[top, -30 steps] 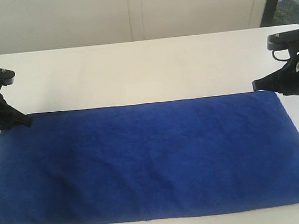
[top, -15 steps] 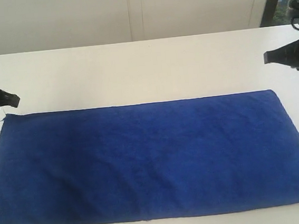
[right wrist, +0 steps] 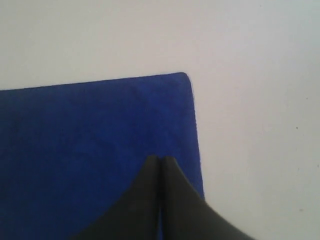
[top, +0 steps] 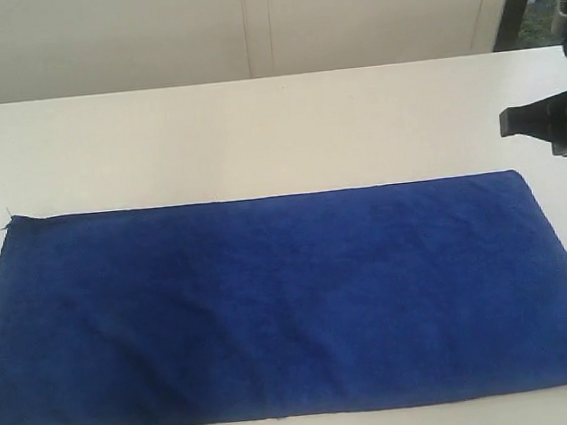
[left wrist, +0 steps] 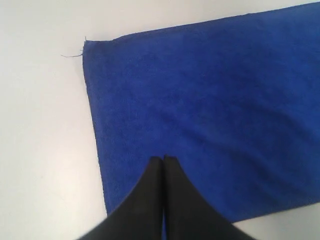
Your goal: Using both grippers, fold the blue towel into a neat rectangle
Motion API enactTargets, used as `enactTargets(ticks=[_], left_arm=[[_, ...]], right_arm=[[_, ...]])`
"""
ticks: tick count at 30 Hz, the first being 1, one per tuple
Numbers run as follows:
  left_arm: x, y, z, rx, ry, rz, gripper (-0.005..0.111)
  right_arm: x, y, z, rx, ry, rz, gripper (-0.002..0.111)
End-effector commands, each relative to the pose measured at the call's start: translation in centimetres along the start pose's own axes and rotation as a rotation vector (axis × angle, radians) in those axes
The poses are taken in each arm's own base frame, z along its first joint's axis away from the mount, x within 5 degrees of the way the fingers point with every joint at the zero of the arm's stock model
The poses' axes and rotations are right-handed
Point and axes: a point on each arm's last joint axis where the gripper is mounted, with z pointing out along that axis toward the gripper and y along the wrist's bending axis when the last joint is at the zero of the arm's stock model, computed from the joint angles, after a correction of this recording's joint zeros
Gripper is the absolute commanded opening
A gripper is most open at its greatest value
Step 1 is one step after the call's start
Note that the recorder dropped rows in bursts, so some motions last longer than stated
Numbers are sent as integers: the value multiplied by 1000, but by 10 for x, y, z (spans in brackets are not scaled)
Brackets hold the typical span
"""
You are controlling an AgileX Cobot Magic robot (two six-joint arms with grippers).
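Note:
The blue towel (top: 282, 303) lies flat on the white table as a long rectangle, a loose thread at its far left corner. My left gripper (left wrist: 163, 159) is out of the exterior view; its wrist view shows its black fingers pressed together, empty, above the towel (left wrist: 200, 110) near its left short edge. At the exterior view's right edge my right gripper (top: 508, 123) hangs above the table beyond the towel's far right corner. In its own wrist view the right gripper (right wrist: 160, 159) is shut and empty over the towel (right wrist: 95, 145) beside the corner.
The white table (top: 256, 135) stretches behind the towel to a pale wall with panel seams (top: 245, 25). A dark window frame (top: 509, 0) stands at the back right. The towel's near edge runs close to the table's front edge.
Both grippers left the towel's far corners, rose and drew outward. The left one has gone out of the exterior view; the right one is at its right edge. The towel lies unmoved.

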Motion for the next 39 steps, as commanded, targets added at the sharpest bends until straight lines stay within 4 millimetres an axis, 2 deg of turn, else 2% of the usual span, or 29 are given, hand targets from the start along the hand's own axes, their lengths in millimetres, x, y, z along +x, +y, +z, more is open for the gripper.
enactTargets(ticks=[1, 8, 12, 14, 28, 39], left_arm=[[19, -9, -30, 20, -35, 12, 0], [43, -19, -68, 17, -136, 43, 0], [49, -21, -78, 1, -189, 56, 0], [51, -21, -81, 0, -197, 59, 0], [53, -22, -83, -2, -211, 61, 0], [53, -22, -83, -2, -211, 61, 0]], right_arm=[[12, 1, -14, -31, 21, 8, 0], [21, 7, -49, -130, 52, 2, 0], [25, 4, -68, -127, -1, -17, 0], [27, 3, -71, -118, -19, -30, 0], [41, 3, -24, -97, 82, -31, 0], [32, 6, -4, -93, 98, -28, 0]])
